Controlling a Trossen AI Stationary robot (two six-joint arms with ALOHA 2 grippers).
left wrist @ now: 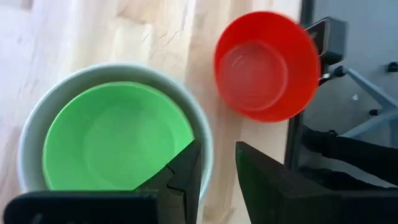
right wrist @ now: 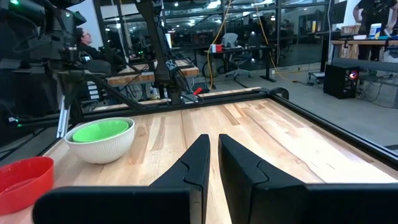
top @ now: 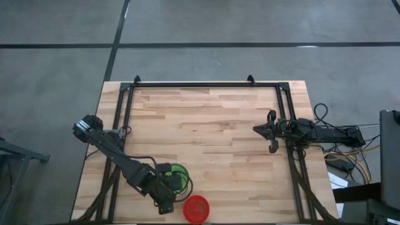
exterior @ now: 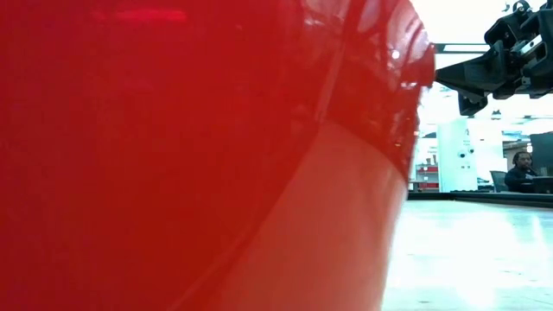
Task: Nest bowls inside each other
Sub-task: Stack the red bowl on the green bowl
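A green bowl [left wrist: 115, 140] sits nested inside the white bowl [left wrist: 205, 140], which rests by its base on the wooden table [top: 212, 119] near the front edge; both show in the high view [top: 177, 177] too. The red bowl [left wrist: 264, 65] stands by itself just beyond them, at the very front edge [top: 196, 208], and fills the low view [exterior: 190, 155]. My left gripper [left wrist: 217, 146] hovers open above the white bowl's rim, one finger over the inside and one outside, touching nothing. My right gripper [right wrist: 214, 146] waits nearly shut at the table's right side [top: 259, 130].
A black metal frame [top: 206, 84] runs along the table's far, left and right sides. Cables lie past the right edge [top: 350, 153]. The wide wooden middle of the table lies bare between the arms. A person sits in the room beyond [exterior: 521, 171].
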